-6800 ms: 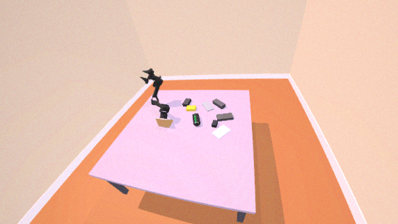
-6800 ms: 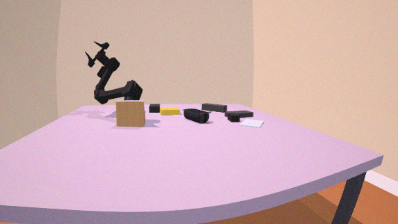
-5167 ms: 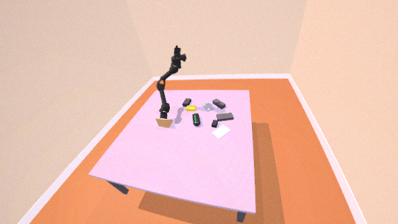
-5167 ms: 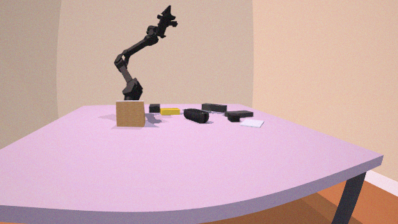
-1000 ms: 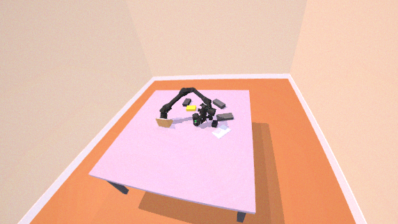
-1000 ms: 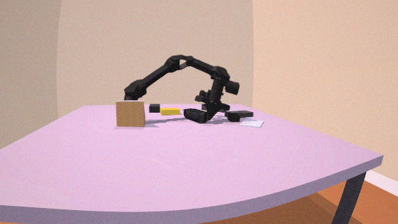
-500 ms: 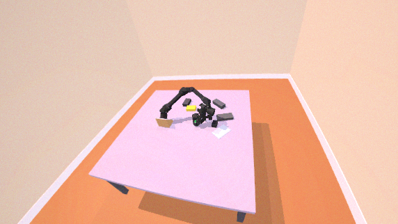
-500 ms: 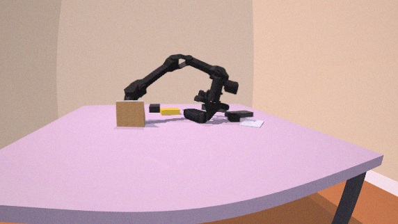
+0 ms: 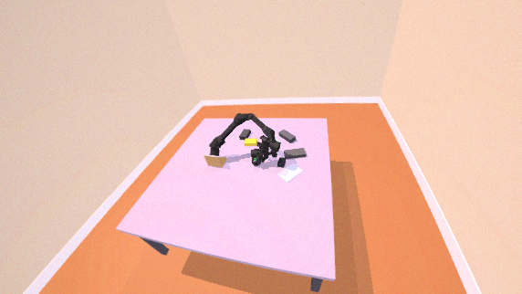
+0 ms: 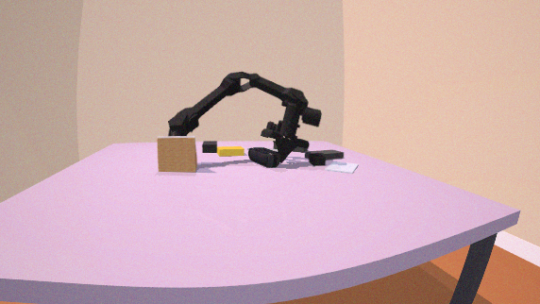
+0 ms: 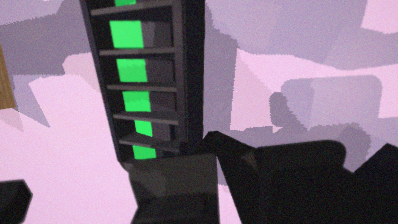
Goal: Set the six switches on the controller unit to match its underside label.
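The dark controller unit [image 9: 255, 158] [image 10: 262, 157] [image 11: 195, 75] lies on the bench. In the wrist view its switch face shows a column of rockers with green ends on the left and dark ends on the right. The top one is cut off by the frame edge. Which ends are pressed down is not clear, and the numbers cannot be read. The underside label is hidden. My gripper [image 10: 279, 161] [image 11: 212, 135] is shut and empty, tips down at the unit's near end in the wrist view; a finger covers part of that end. Contact cannot be told.
A yellow block [image 9: 250, 141] [image 10: 230, 151] and a dark block [image 9: 245, 133] [image 10: 210, 146] lie behind the unit. Dark modules [image 9: 287, 136] [image 9: 295, 152], a small black block [image 9: 281, 162] and a white card [image 9: 290, 173] [image 10: 342, 167] lie to the right. A brown panel [image 9: 215, 161] [image 10: 177, 155] stands by the arm's base.
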Controlling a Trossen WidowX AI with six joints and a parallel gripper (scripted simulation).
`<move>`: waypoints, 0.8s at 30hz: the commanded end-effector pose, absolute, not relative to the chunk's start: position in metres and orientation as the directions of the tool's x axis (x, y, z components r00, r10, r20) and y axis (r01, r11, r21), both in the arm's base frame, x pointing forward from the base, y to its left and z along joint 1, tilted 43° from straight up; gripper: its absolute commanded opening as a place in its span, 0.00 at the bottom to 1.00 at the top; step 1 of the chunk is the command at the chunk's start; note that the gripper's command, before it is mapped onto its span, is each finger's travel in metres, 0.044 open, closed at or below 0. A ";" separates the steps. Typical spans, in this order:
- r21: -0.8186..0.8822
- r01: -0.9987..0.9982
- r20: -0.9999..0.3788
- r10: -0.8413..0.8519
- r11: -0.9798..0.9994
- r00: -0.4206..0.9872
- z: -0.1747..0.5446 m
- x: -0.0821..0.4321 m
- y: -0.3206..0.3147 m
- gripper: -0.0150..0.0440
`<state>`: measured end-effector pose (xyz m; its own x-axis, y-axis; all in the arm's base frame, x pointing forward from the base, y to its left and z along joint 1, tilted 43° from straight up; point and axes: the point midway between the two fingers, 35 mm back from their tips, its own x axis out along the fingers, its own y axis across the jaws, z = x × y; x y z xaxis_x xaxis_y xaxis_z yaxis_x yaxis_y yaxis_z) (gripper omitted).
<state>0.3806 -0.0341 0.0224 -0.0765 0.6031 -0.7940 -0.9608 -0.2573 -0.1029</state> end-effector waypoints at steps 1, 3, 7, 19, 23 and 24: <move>-0.077 -0.962 -0.789 0.606 -0.262 -0.102 0.017 0.371 -0.032 0.25; -0.077 -0.962 -0.789 0.606 -0.262 -0.102 0.017 0.370 -0.032 0.25; -0.077 -0.962 -0.789 0.606 -0.262 -0.102 0.016 0.368 -0.032 0.25; -0.076 -0.962 -0.789 0.606 -0.262 -0.102 0.015 0.362 -0.032 0.25; -0.076 -0.962 -0.789 0.606 -0.262 -0.102 0.014 0.359 -0.032 0.25; -0.076 -0.962 -0.789 0.606 -0.262 -0.102 0.014 0.359 -0.032 0.25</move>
<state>0.3681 -0.0342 0.0184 -0.0786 0.6020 -0.7946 -0.9610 -0.2579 -0.1003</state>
